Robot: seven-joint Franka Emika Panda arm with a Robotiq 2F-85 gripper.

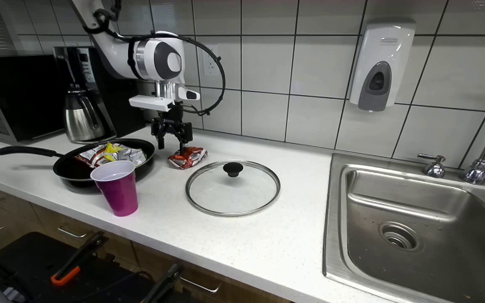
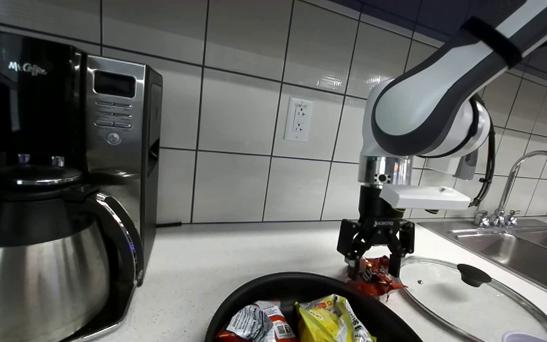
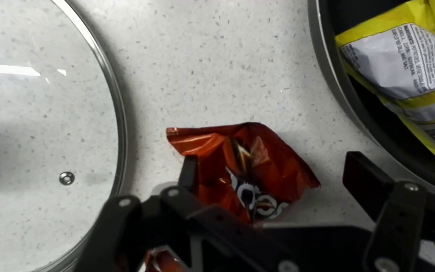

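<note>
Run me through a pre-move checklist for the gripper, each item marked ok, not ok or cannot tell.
1. Gripper open: ok, fingers stand apart.
2. Red snack bag centred between the fingers: not ok, one overlaps its edge in the wrist view.
3. Fingers free of contact with the bag: cannot tell.
4. Frying pan uncovered: ok, the glass lid lies on the counter.
5. Pan empty: not ok, a yellow potato-chip bag and a red-and-white snack bag lie inside.
6. Magenta cup upright: ok.
</note>
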